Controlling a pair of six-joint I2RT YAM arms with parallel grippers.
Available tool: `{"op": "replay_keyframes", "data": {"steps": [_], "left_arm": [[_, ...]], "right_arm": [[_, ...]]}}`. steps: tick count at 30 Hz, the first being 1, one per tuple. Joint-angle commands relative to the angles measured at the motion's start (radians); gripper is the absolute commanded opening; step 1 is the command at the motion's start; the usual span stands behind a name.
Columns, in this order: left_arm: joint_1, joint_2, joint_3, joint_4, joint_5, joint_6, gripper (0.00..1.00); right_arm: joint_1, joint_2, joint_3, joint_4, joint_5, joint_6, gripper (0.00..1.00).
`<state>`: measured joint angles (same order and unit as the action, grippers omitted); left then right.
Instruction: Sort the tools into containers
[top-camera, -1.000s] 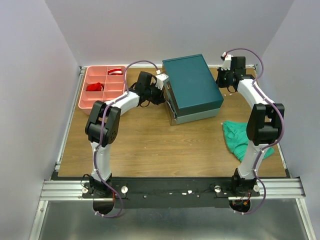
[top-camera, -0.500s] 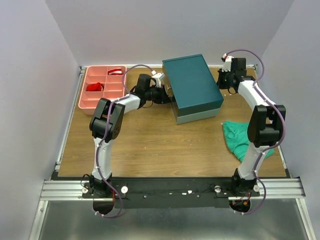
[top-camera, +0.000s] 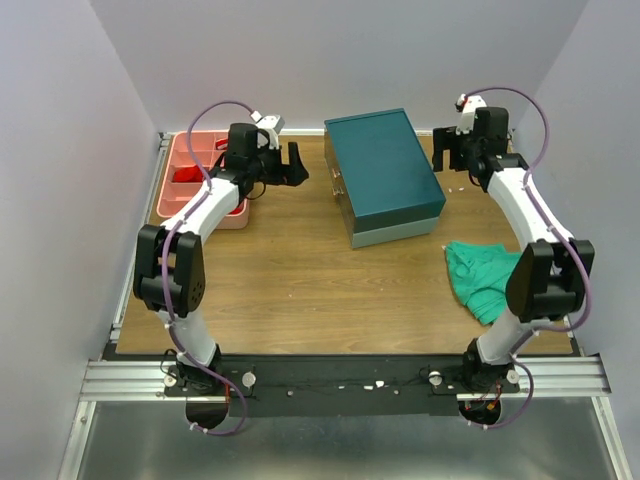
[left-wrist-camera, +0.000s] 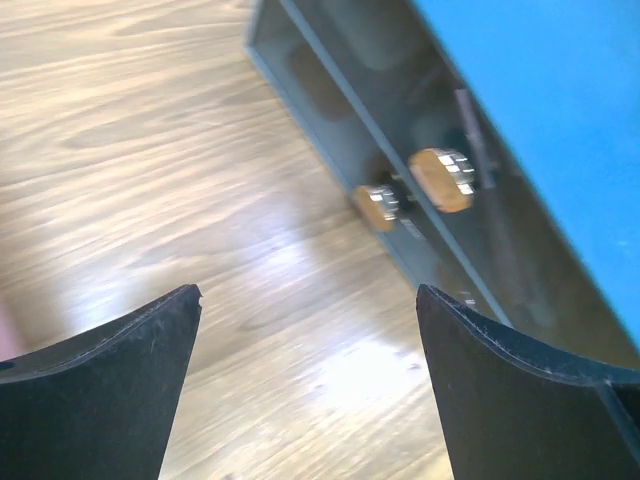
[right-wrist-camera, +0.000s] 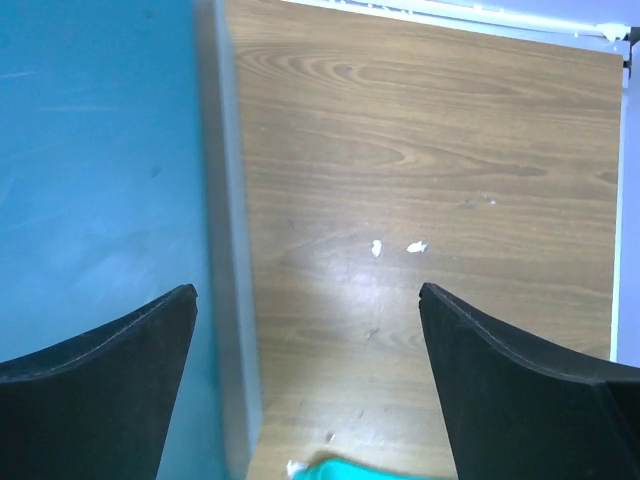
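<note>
Left gripper (left-wrist-camera: 308, 290): fingers spread wide, nothing between them, hovering between the pink tray (top-camera: 168, 200) and the teal box (top-camera: 380, 160).
Right gripper (right-wrist-camera: 306, 289): wide open too, empty, just right of the box.
Tools: none seen loose on the table (top-camera: 300, 280); red items (top-camera: 188, 174) sit in the tray.
Progress: looks all but finished, box closed.

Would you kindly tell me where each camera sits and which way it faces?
Top external: high behind the bases, looking down on the wooden table; both arms show.
Left wrist: faces the knobbed front of the teal rectangular box; open left gripper shows.
Right wrist: looks down at the box edge; open right gripper shows.
All share the box.
</note>
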<state>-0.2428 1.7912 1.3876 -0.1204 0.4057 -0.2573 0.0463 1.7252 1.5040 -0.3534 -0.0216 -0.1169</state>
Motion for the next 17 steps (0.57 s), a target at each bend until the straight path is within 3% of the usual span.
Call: {"op": "replay_keyframes", "data": {"steps": [1,8,17], "left_arm": [[-0.006,-0.05,-0.029,-0.094,-0.151,0.107,0.99],[-0.001,-0.099,0.013,-0.107,-0.238,0.18,0.99],[-0.001,-0.131,0.037,-0.088,-0.28,0.23,0.99]], "right_arm": [[0.006,-0.13,-0.082,-0.002,-0.029,0.062,1.0],[0.006,-0.311,-0.188,-0.079,0.11,0.048,1.0],[0.007,-0.483,-0.3,-0.114,-0.001,0.086,1.0]]}}
